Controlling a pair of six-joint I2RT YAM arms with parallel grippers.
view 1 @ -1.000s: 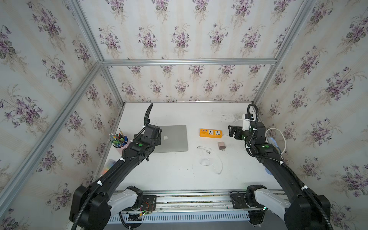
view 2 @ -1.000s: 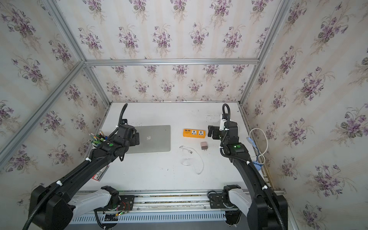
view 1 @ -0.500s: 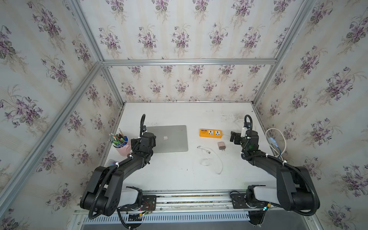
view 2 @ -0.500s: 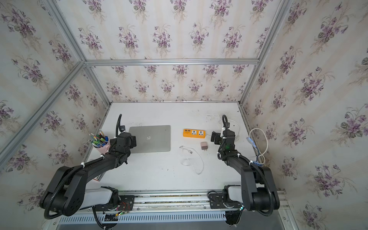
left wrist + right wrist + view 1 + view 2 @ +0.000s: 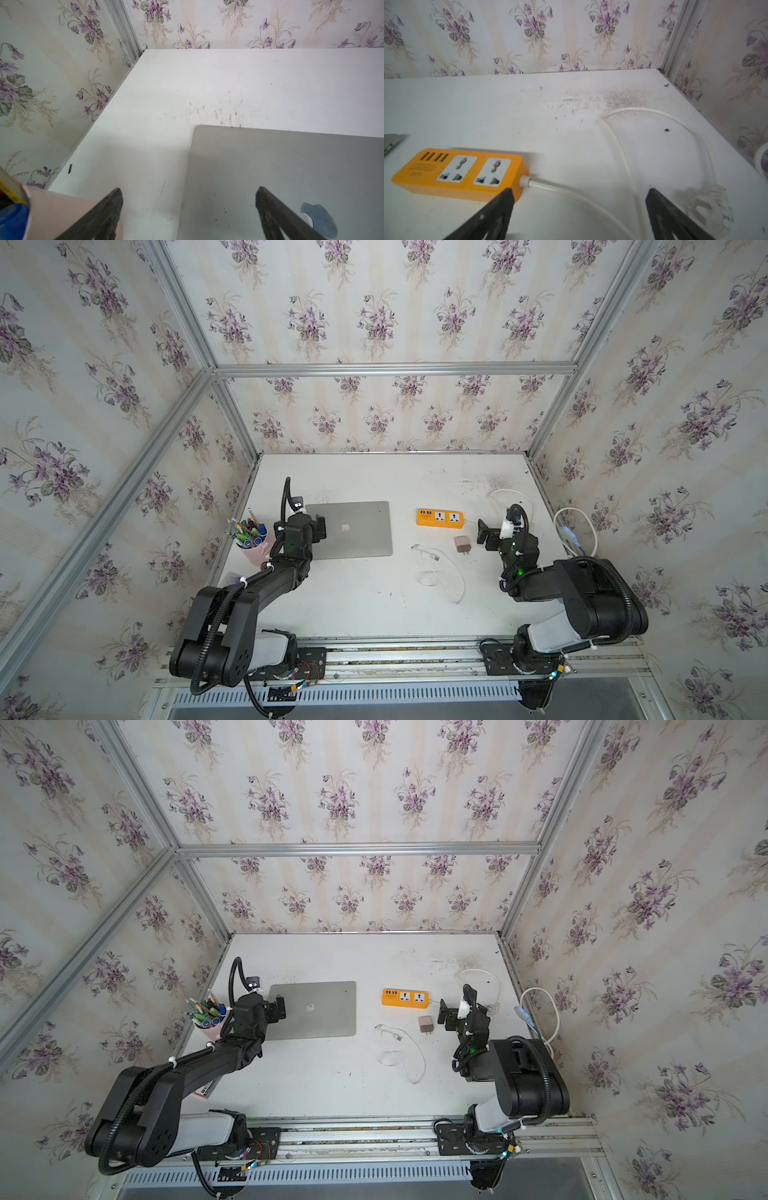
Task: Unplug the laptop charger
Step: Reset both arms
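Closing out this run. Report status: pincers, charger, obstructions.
Left pincer open, empty, over laptop edge. Right pincer open, empty, by power strip. Laptop charger loose on table, both sockets bare, connector clear of laptop. Nothing in the way.

I am seeing the laptop charger, a pinkish-grey cube, lying unplugged with its prongs pointing toward me. Its thin white cable is curling loose beside it. The silver laptop is lying closed nearby.

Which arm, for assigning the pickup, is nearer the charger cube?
Right. The right arm ends beside the charger cube; the left arm ends over the laptop, well away.
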